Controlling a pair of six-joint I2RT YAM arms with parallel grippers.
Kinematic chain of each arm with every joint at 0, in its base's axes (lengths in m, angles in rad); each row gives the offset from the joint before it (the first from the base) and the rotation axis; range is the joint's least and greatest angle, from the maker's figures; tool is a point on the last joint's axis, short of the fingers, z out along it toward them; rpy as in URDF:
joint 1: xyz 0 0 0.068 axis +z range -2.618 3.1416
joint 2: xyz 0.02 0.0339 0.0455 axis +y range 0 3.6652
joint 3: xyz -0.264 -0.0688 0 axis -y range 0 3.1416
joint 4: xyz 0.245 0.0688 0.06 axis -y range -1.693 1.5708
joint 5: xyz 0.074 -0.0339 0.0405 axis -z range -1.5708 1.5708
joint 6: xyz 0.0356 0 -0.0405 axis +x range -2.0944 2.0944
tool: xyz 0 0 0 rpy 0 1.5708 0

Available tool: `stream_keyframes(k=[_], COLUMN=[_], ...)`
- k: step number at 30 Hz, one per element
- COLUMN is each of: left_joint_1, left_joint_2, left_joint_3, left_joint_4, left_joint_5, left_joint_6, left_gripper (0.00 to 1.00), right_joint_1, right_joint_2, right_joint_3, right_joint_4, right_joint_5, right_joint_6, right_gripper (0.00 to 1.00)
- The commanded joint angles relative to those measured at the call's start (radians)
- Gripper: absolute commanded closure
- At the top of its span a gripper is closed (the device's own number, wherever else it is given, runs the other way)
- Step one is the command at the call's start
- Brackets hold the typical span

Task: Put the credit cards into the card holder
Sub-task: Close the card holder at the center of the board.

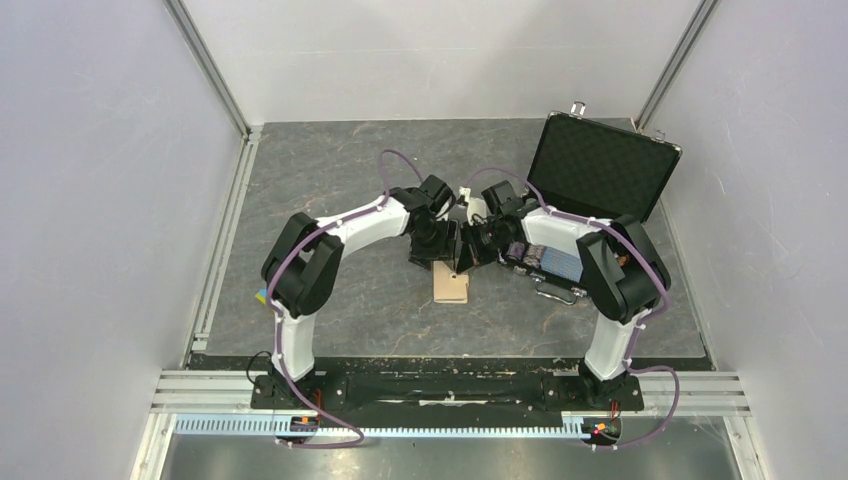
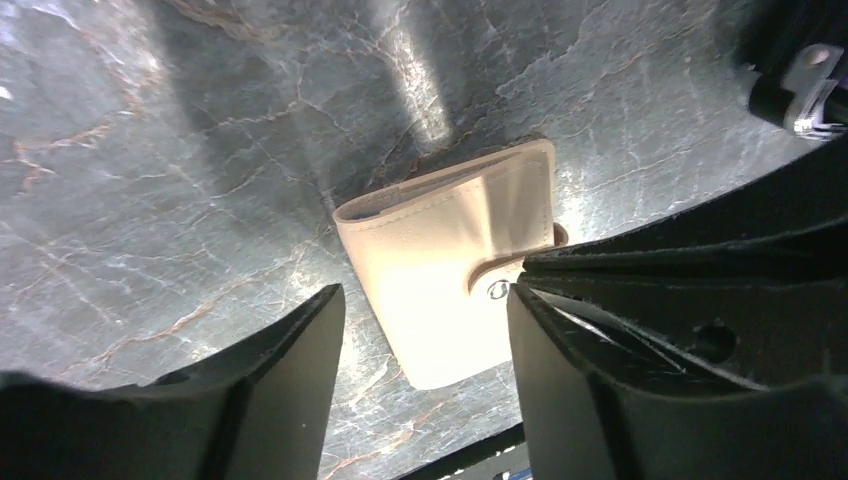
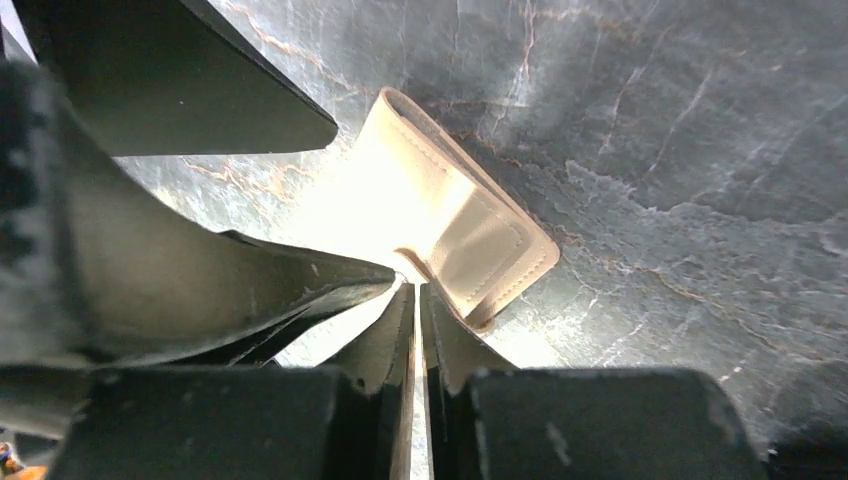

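Fingers of the right gripper are nearly shut with nothing between them. They are pointed at the small tan leather-like folding card holder. Whether the fingers touch the card holder cannot be told. The card holder is laid flat and folded shut on the dark marbled table, midway between the left and right edges and nearer the near edge than the far one. Its snap tab is drawn over the front face. The left gripper is held above the card holder with its two fingers spread wide and nothing grasped. An open black hard case with rolled and folded cloth items is placed towards the far right corner. A small blue and yellow block is glimpsed near the left edge, partly hidden by the left arm.
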Motion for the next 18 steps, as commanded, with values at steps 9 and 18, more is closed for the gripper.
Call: stream_keyframes(k=[9,18], left_joint_1=[0.197,0.445], left_joint_2=[-0.280,-0.375], left_joint_3=[-0.201,-0.415], left_joint_4=[0.390,0.644], left_joint_5=[0.220,0.450], left_joint_6=[-0.100,-0.223], left_gripper=[0.00,0.00], right_joint_1=[-0.136,-0.162], right_joint_2=[-0.203,-0.229], right_joint_3=[-0.019,-0.059], right_joint_4=[0.193,0.210], right_joint_5=[0.001,0.017], right_joint_6=[0.140,0.188], right_gripper=[0.29,0.05])
